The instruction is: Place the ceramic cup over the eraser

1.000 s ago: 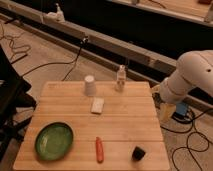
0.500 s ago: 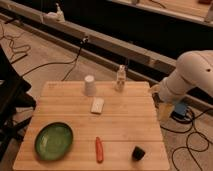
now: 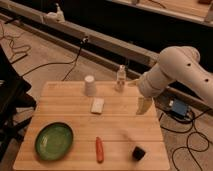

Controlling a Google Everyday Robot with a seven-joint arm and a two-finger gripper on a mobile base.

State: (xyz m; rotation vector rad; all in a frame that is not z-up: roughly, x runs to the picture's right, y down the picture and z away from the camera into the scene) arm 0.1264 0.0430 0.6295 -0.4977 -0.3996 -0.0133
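Observation:
The white ceramic cup (image 3: 90, 85) stands upside down on the wooden table (image 3: 65, 112), at the back, left of the middle. The black eraser (image 3: 138, 153) sits near the front right corner. My gripper (image 3: 143, 106) hangs from the white arm over the table's right side, right of the flat white block and well behind the eraser. It is far from the cup and holds nothing that I can see.
A small white bottle (image 3: 120, 79) stands at the back, right of the cup. A flat white block (image 3: 97, 105) lies mid-table. A green plate (image 3: 53, 141) sits front left and a red carrot-like stick (image 3: 99, 149) lies at the front. Cables cross the floor.
The arm has moved left, bringing the gripper in over the table's right side. The objects on the table have not moved.

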